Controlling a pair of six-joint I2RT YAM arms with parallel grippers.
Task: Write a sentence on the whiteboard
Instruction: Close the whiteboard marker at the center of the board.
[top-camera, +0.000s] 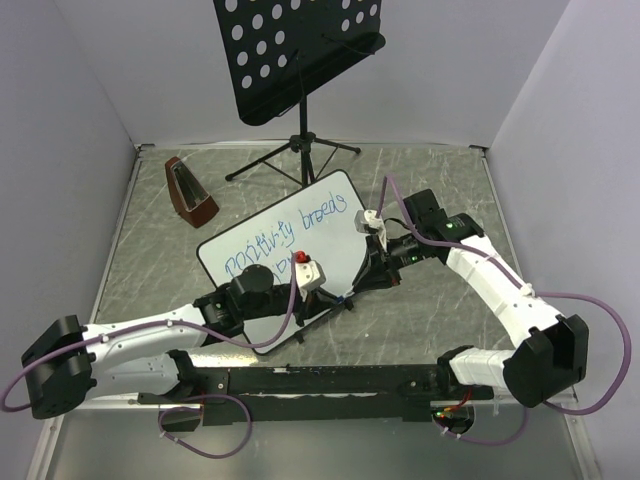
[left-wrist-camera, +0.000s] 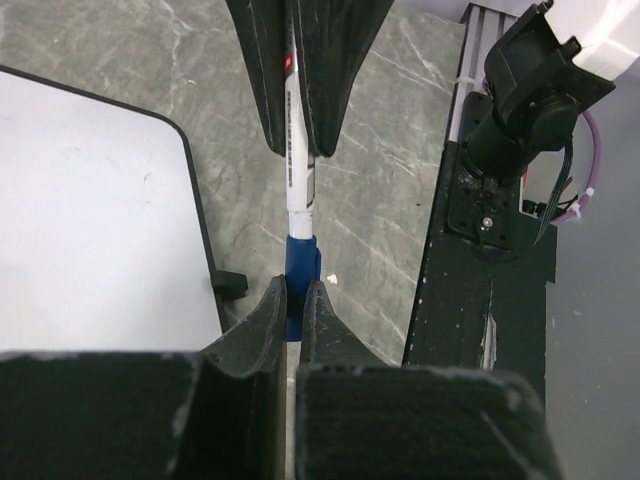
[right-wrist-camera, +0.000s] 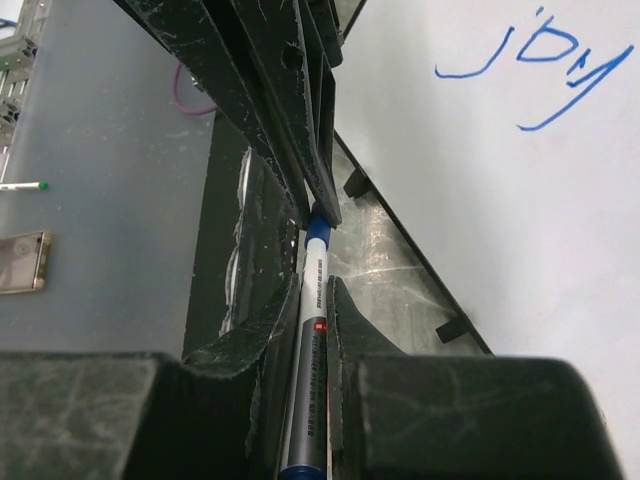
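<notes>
The whiteboard (top-camera: 330, 215) lies flat on the grey table, tilted, with the blue sentence (top-camera: 290, 235) in two lines; the word "joy" (right-wrist-camera: 540, 70) shows in the right wrist view. Both grippers meet just off the board's near edge and hold one marker end to end. My left gripper (left-wrist-camera: 295, 290) is shut on the marker's blue cap (left-wrist-camera: 300, 260). My right gripper (right-wrist-camera: 315, 285) is shut on the marker's white-and-grey barrel (right-wrist-camera: 312, 340). In the top view the left gripper (top-camera: 335, 296) and the right gripper (top-camera: 362, 282) nearly touch.
A black perforated music stand (top-camera: 300, 55) on a tripod stands behind the board. A brown metronome (top-camera: 188, 190) stands at the back left. The black rail (top-camera: 330, 380) carrying the arm bases runs along the near edge. The board's small black clips (right-wrist-camera: 452, 328) face the grippers.
</notes>
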